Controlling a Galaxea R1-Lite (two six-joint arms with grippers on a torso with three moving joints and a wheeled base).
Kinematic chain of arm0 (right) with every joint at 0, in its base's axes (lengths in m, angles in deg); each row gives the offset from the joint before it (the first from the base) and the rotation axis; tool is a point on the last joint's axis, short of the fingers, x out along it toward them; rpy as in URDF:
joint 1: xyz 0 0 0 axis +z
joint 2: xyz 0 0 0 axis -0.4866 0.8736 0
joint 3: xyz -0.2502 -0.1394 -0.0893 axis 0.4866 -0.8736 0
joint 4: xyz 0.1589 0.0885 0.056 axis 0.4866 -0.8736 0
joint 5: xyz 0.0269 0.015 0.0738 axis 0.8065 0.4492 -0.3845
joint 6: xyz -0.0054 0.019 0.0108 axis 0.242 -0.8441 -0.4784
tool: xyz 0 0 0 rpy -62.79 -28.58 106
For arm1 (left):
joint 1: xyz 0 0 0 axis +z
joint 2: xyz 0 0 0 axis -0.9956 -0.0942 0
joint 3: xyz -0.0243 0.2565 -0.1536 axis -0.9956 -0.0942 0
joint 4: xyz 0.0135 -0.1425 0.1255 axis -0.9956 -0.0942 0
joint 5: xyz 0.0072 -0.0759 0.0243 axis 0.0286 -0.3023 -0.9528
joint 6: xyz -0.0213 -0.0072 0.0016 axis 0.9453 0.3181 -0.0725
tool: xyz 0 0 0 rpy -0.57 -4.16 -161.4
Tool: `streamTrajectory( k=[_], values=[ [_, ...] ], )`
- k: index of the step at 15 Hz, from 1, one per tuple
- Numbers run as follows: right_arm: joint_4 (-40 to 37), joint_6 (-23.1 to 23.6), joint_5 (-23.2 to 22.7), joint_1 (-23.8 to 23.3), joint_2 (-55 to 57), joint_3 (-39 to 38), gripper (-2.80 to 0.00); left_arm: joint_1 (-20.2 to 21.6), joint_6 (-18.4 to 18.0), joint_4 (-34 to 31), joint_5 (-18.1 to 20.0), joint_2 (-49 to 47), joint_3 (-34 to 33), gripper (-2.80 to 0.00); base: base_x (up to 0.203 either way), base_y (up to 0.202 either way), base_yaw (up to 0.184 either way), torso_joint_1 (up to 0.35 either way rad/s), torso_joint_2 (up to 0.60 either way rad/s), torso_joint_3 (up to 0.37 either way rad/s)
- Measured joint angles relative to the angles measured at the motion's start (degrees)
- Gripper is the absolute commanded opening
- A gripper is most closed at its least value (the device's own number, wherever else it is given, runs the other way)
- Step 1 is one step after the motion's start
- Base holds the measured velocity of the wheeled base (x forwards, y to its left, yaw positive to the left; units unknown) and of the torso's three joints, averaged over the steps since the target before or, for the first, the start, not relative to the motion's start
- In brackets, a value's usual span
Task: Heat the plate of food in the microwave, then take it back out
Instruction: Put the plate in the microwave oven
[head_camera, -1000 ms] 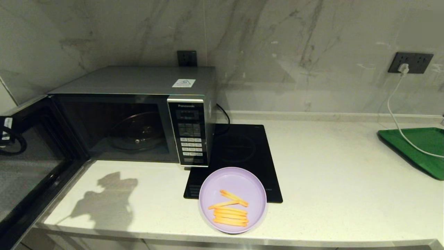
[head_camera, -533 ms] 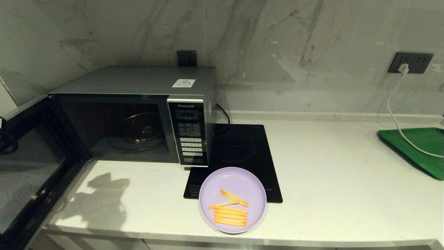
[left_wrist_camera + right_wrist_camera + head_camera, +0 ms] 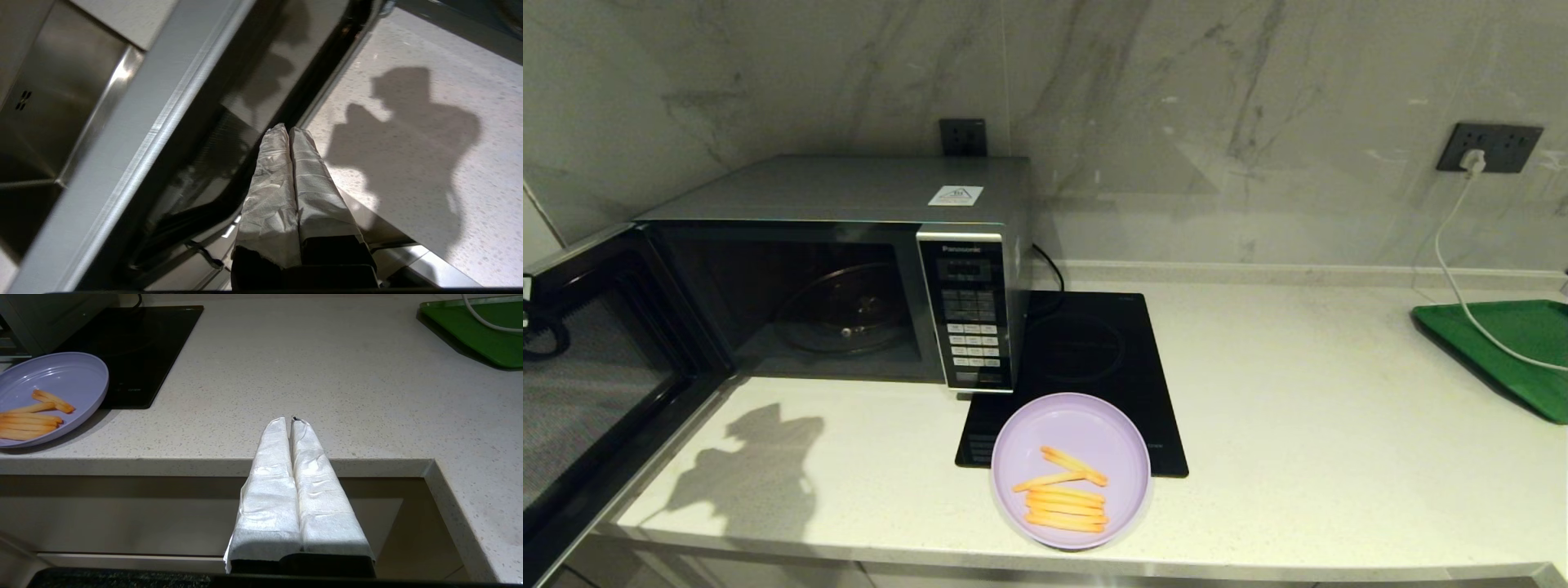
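One microwave (image 3: 849,269), one hob (image 3: 1086,367), one green tray (image 3: 1503,351). One purple plate (image 3: 1070,429) bearing about seven fries (image 3: 1066,498). Two wall sockets (image 3: 1489,147)

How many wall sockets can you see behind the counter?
2: one wall socket above the microwave, the other at far right with a white plug. The microwave could hide more.
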Motion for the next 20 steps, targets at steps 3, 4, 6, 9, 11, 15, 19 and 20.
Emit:
streamTrajectory(
  k=[3,4,6,9,11,15,19,20],
  values=[
    [0.00,0.00,0.00,-0.02,0.00,0.00,-2.80,-4.48,0.12,-0.66,2.47,0.92,-0.15,-2.80,0.000,0.000,0.000,0.000,0.00,0.000],
    [0.00,0.00,-0.01,0.01,0.00,0.00,-2.80,-7.46,0.22,-2.33,3.01,1.66,-0.30,-2.80,0.000,0.000,0.000,0.000,0.00,0.000],
    [0.02,0.02,-0.01,-0.02,0.00,0.00,-2.80,-15.93,1.99,-8.33,3.87,3.15,-0.58,-2.80,0.000,0.000,0.000,0.000,0.00,0.000],
    [0.00,0.02,0.00,-0.02,0.00,0.00,-2.80,-33.05,12.31,-15.16,4.73,3.29,-0.92,0.00,0.000,0.000,0.000,0.000,0.00,0.000],
    [0.00,0.00,-0.01,-0.02,0.00,0.00,-2.80,-43.78,20.60,-17.33,6.82,1.06,-1.30,0.00,0.000,0.000,0.000,0.000,0.00,0.000],
    [0.02,0.02,0.00,-0.02,0.00,0.00,-2.80,-52.99,31.87,-17.29,11.44,-7.59,-1.21,0.00,0.000,0.000,0.000,0.000,0.00,0.000],
    [0.00,0.00,0.00,-0.02,0.00,0.00,-2.80,-54.41,35.39,-11.21,12.95,-16.16,-0.36,0.00,0.000,0.000,0.000,0.000,0.00,0.000],
    [0.02,0.00,0.00,-0.02,0.00,0.00,-2.80,-53.92,36.28,-10.07,12.89,-18.16,0.34,0.00,0.000,0.000,0.000,0.000,0.00,0.000]
  ],
)
